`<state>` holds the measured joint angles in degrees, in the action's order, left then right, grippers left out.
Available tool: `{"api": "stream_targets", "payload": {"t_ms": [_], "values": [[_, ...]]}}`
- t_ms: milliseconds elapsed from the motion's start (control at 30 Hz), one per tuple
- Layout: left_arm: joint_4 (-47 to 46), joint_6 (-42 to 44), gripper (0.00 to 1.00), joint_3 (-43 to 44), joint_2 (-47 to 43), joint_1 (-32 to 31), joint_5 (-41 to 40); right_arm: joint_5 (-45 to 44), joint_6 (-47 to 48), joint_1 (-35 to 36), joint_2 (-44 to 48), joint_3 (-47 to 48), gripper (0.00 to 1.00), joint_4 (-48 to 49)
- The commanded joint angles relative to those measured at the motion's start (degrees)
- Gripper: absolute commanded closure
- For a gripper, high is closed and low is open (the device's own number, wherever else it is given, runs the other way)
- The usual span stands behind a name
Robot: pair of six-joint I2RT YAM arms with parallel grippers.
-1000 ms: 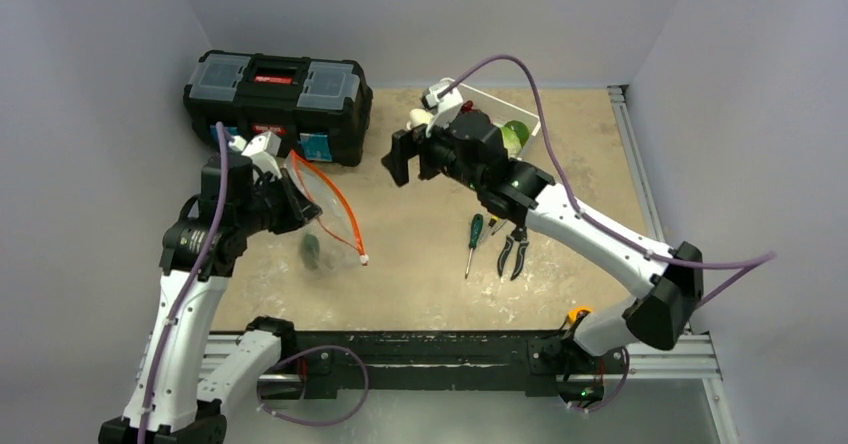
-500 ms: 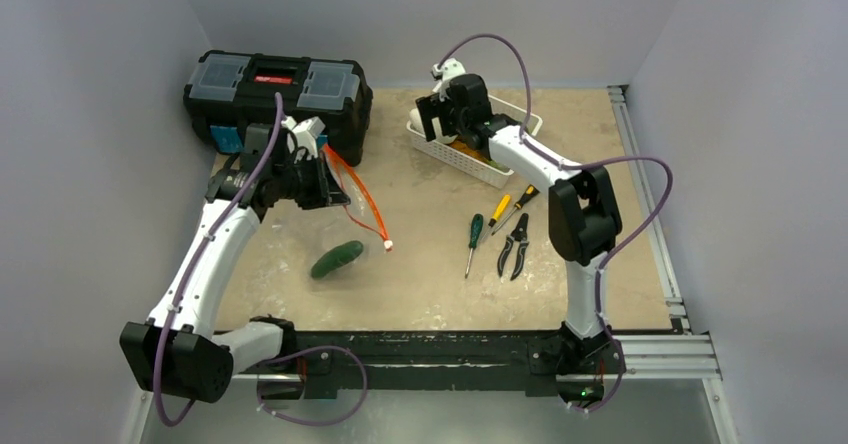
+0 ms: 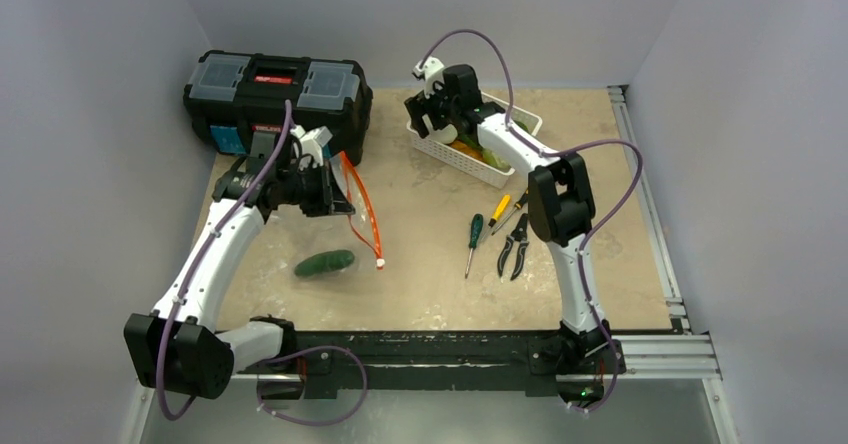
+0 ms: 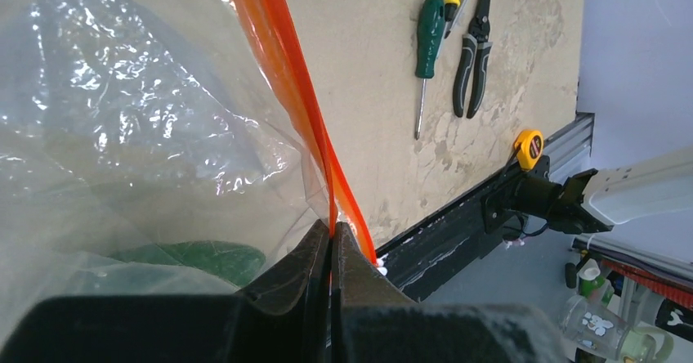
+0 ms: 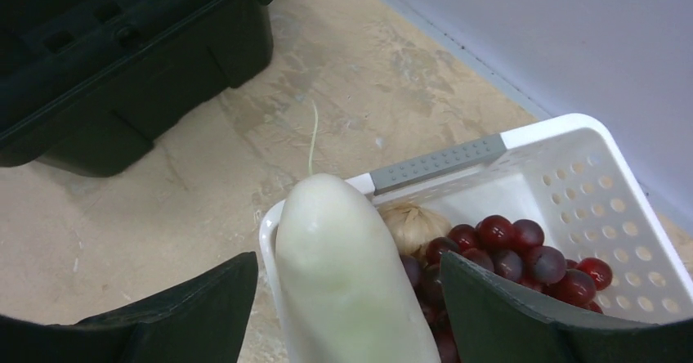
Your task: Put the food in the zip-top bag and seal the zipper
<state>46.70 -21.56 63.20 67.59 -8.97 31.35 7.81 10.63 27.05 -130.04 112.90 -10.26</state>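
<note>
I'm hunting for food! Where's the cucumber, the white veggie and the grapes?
cucumber (image 3: 324,263): top external view, middle of its green body.
white vegetable (image 5: 351,273): right wrist view, middle of its smooth pale side.
grapes (image 5: 523,253): right wrist view, middle of the red bunch.

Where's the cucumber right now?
In the top view, the cucumber is in the left half, inside the zip-top bag held in the left claw, and left of the green screwdriver.
</note>
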Motion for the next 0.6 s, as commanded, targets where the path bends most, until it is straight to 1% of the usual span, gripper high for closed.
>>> {"api": "stream_targets", "payload": {"t_ms": [0, 200, 300, 333, 400, 500, 533, 567], "values": [[-1.6, 1.8, 1.0, -1.4, -1.8, 0.2, -0.2, 5.7, 1.9, -0.9, 0.1, 1.5, 0.2, -1.2], [-1.7, 2.3, 1.0, -2.1, -2.2, -0.8, -0.8, 6.2, 2.5, -1.5, -2.1, 2.8, 0.28, -2.7], [-1.7, 2.4, 1.0, -2.2, -2.2, -1.0, -0.9, 6.1, 2.6, -1.5, -3.0, 3.5, 0.29, -2.8], [-1.7, 2.4, 1.0, -2.2, -2.2, -1.0, -0.9, 6.1, 2.6, -1.5, -3.4, 3.9, 0.32, -2.9], [-1.8, 2.4, 1.0, -2.3, -2.4, -1.0, -1.0, 5.9, 2.5, -1.5, -3.7, 4.7, 0.42, -3.6], [-2.2, 2.4, 1.0, -2.5, -2.4, -1.0, -0.8, 4.5, 1.6, -1.5, -2.4, 5.3, 0.65, -3.9], [-2.3, 2.3, 1.0, -2.5, -2.4, -1.0, -0.5, 4.2, 1.4, -1.5, -1.3, 4.3, 0.71, -3.2], [-2.4, 2.3, 1.0, -2.6, -2.4, -1.0, -0.2, 3.9, 1.2, -1.5, -0.1, 3.2, 0.8, -2.3]]}}
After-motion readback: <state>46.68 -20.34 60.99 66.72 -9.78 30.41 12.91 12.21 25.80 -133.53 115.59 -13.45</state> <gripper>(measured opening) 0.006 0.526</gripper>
